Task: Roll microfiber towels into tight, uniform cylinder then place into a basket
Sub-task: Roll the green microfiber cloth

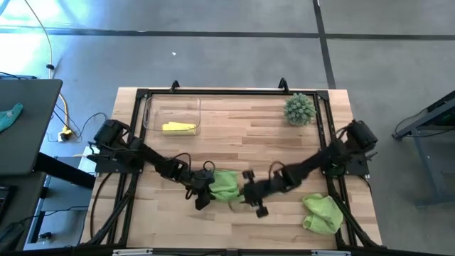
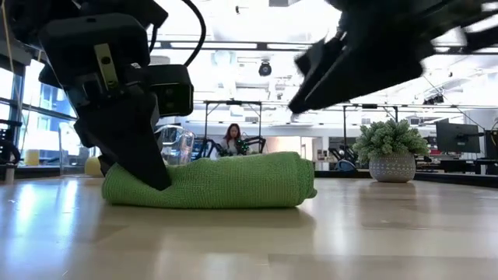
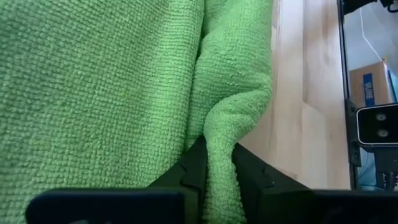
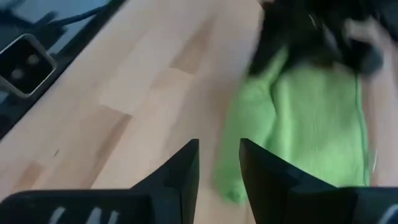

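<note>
Left wrist view: the left gripper [image 3: 219, 177] has its two dark fingers nearly closed on a raised fold of the rolled light green towel [image 1: 225, 185], which lies on the wooden table [image 1: 234, 128] near the front edge, between the two arms. High view: the right gripper [image 1: 254, 193], just beside the roll's other end, has its fingers parted and holds nothing, while a yellow towel [image 1: 178, 127] already lies in the clear basket [image 1: 151, 114] and another green towel [image 1: 321, 213] waits crumpled near the front right corner. Soft, light and apt to unroll, the cloth is probably best pinched across a thick fold at each end, not by a loose edge.
</note>
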Tool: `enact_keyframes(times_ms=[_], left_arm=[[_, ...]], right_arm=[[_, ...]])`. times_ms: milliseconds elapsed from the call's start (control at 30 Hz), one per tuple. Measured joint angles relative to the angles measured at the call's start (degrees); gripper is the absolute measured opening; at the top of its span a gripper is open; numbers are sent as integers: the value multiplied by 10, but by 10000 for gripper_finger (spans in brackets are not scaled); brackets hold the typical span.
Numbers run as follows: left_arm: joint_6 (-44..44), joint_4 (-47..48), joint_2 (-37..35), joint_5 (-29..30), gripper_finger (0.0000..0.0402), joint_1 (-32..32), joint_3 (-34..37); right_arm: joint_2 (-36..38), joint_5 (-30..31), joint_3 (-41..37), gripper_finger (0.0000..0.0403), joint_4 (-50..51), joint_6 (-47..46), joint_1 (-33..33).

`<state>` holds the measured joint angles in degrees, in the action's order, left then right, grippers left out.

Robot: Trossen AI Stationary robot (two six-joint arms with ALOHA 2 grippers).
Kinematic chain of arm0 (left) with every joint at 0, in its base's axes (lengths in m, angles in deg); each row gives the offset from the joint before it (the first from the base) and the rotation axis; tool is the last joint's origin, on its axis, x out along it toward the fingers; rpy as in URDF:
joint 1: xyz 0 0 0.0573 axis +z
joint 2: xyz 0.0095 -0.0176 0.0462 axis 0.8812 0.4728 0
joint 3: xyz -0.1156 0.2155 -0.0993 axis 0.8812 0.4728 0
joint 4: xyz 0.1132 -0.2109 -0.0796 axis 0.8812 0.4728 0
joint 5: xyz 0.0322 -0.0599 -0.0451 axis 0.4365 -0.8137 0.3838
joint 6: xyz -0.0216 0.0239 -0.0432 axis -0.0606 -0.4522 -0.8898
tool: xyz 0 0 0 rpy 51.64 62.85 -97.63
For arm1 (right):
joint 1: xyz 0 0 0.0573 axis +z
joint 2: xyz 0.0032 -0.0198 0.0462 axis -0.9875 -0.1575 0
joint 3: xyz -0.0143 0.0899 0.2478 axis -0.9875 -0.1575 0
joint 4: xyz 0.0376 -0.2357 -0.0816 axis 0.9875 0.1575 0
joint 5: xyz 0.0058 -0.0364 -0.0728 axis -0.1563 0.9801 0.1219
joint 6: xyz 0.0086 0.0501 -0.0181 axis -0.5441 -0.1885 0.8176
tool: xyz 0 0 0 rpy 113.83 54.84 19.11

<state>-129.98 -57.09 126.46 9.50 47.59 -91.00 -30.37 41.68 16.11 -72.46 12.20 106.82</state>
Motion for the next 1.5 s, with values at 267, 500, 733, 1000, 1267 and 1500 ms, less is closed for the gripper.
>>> enact_keyframes(times_ms=[267,500,733,1000,1267,1500], left_arm=[[-1,-3,0,3,39,4,0],[-10,-4,0,3,39,4,-1],[-24,-10,-4,3,39,3,0],[-11,64,-59,13,66,9,3],[79,239,-157,46,131,9,3],[154,259,-245,86,155,-18,2]], right_arm=[[-84,127,1,108,-96,56,45],[-107,127,2,124,-104,-6,18],[-134,119,3,180,-104,-19,-3],[-159,78,6,200,-108,-125,-26],[-173,57,7,160,-110,-221,-31],[-172,46,6,72,-113,-301,-37]])
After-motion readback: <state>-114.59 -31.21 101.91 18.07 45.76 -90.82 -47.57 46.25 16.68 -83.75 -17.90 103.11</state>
